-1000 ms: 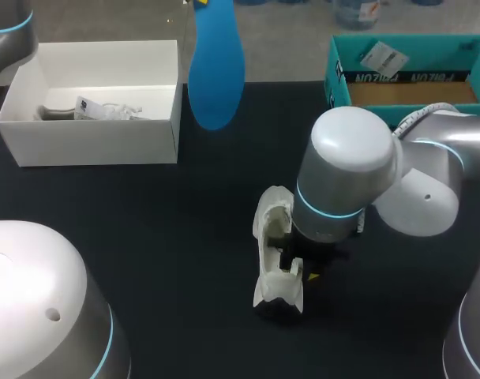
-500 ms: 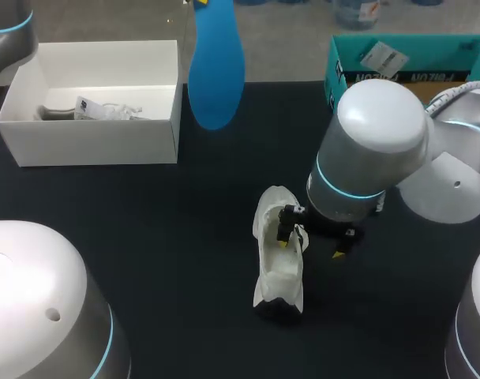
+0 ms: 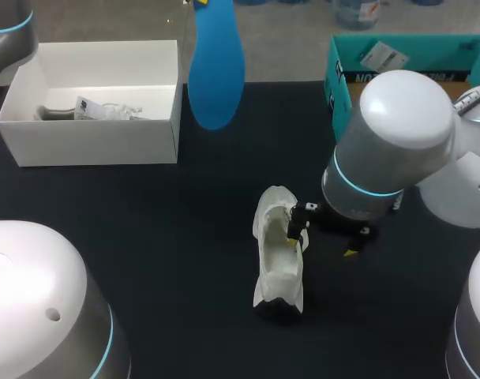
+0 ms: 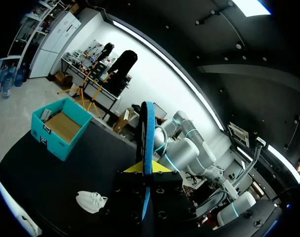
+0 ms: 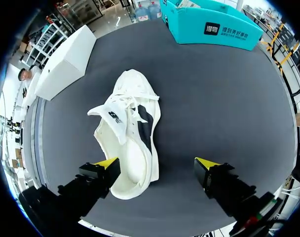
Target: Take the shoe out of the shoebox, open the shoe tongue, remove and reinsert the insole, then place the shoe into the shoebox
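Since a second ago the right gripper [image 3: 323,246] has drawn back from over the shoe [image 3: 278,257] toward the side its arm comes from. Its fingers, then bunched low over the heel, now stand wide apart. The shoe has not shifted on the table [image 3: 145,221], and the insole [image 3: 216,71] hangs where it hung.

It is a white trainer with a smooth, soft-looking upper and a black panel along one flank, lying on the matt black table top. Its mouth gapes, and the padded tongue [image 5: 113,116] is pulled up and flopped out over loose white laces [image 5: 135,96]. In the right wrist view the shoe [image 5: 128,131] points its toe away from the right gripper [image 5: 156,163], whose blunt black fingers end in yellow wedge tips. One tip sits just beside the heel's flank and the other well clear on the opposite side, with nothing pinched between them. Whether the near tip touches the heel I cannot tell.

Beyond the shoe and high above the table, the insole is a flat, bright blue, foot-shaped slab with its rounded end hanging down. In the left wrist view the insole [image 4: 148,128] shows edge-on as a thin strip, pinched upright in the left gripper [image 4: 146,170].

Well apart from the shoe on the left arm's side stands the shoebox [image 3: 98,146], plain white card with square walls and the other shoe inside. Beyond the shoe on the right arm's side is a teal box [image 3: 340,79] with a brown card floor.
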`<state>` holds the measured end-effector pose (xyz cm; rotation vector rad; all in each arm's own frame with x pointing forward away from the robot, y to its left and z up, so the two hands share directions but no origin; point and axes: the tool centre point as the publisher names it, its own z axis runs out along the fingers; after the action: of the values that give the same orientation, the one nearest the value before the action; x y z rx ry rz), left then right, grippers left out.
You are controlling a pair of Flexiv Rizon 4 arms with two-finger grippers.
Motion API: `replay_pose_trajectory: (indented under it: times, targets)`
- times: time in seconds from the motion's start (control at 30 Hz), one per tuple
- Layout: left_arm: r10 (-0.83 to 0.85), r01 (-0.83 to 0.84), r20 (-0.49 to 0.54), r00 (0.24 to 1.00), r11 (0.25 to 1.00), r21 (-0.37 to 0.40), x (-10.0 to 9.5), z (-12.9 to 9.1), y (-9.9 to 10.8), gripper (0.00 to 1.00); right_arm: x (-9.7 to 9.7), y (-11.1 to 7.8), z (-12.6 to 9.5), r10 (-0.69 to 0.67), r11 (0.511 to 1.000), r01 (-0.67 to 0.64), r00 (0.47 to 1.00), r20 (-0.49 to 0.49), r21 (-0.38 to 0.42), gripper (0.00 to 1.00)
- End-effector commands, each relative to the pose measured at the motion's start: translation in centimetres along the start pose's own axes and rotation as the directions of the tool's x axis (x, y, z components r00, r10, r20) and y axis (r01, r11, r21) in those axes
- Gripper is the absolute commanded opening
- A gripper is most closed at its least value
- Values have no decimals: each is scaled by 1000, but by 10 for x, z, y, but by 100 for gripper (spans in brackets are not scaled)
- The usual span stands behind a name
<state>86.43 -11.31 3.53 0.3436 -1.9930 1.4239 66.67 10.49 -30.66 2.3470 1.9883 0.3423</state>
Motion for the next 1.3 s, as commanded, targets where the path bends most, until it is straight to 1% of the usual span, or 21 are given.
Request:
replay_pose_trajectory:
  times: [0.03, 0.17, 0.23, 0.33, 0.37, 0.4, 0.47, 0.5, 0.53, 0.6, 0.67, 0.73, 0.8, 0.9, 0.97, 1.03, 1.1, 1.13, 1.17, 1.23, 1.3]
  targets:
    - [1, -1, 0, 1000, 1000, 0, 0, 0, 0, 0, -1, -1, 2, 0, 1000, -1, 1000, -5, -2, 100]
    - [1, -1, 0, 1000, 1000, 0, 0, 0, 0, 0, -1, -1, 2, 0, 1000, -1, 1000, -5, -2, 100]
    - [1, -1, 0, 1000, 1000, 0, 0, 0, 0, 0, -1, 2, -2, 31, 999, -29, 997, -64, 38, 100]
    - [1, -1, 0, 1000, 1000, 0, 0, 0, 0, 0, -1, 7, -6, 71, 996, -62, 987, -143, 64, 100]
    - [1, -1, 0, 1000, 1000, 0, 0, 0, 0, 0, 0, 8, -8, 114, 992, -103, 981, -155, 77, 100]
    - [1, -1, 0, 1000, 1000, 0, 0, 0, 0, 0, 1, 9, -10, 126, 989, -109, 975, -184, 96, 100]
    - [1, -1, 0, 1000, 1000, 0, 0, 0, 0, 0, 3, 11, -13, 172, 983, -150, 956, -236, 109, 100]
    - [1, -1, 0, 1000, 1000, 0, 0, 0, 0, 0, 4, 12, -15, 190, 978, -162, 947, -257, 128, 100]
    - [1, -1, 0, 1000, 1000, 0, 0, 0, 0, 0, 7, 12, -16, 184, 980, -155, 942, -280, 124, 100]
    - [1, -1, 0, 1000, 1000, 0, 0, 0, 0, 0, 11, 12, -20, 188, 980, -143, 903, -386, 142, 100]
    - [1, -1, 0, 1000, 1000, 0, 0, 0, 0, 0, 14, 12, -23, 184, 980, -132, 881, -437, 146, 100]
    - [1, -1, 0, 1000, 1000, 0, 0, 0, 0, 0, 18, 13, -26, 162, 983, -89, 826, -539, 160, 100]
    - [1, -1, 0, 1000, 1000, 0, 0, 0, 0, 0, 19, 15, -29, 166, 982, -90, 823, -543, 165, 100]
    - [1, -1, 0, 1000, 1000, 0, 0, 0, 0, 0, 22, 18, -32, 154, 983, -56, 768, -621, 175, 100]
    - [1, -1, 0, 1000, 1000, 0, 0, 0, 0, 0, 23, 20, -34, 150, 984, -53, 754, -640, 168, 100]
    - [1, -1, 0, 1000, 1000, 0, 0, 0, 0, 0, 24, 24, -36, 134, 986, -26, 712, -689, 165, 100]
    - [1, -1, 0, 1000, 1000, 0, 0, 0, 0, 0, 25, 28, -40, 125, 987, -17, 697, -707, 157, 100]
    - [1, -1, 0, 1000, 1000, 0, 0, 0, 0, 0, 25, 30, -41, 114, 988, -1, 675, -729, 153, 100]
    - [1, -1, 0, 1000, 1000, 0, 0, 0, 0, 0, 27, 32, -43, 108, 988, 7, 667, -737, 151, 100]
    - [1, -1, 0, 1000, 1000, 0, 0, 0, 0, 0, 30, 37, -46, 106, 989, 7, 668, -736, 149, 100]
    - [1, -1, 0, 1000, 1000, 0, 0, 0, 0, 0, 34, 42, -49, 98, 989, 19, 654, -750, 146, 100]
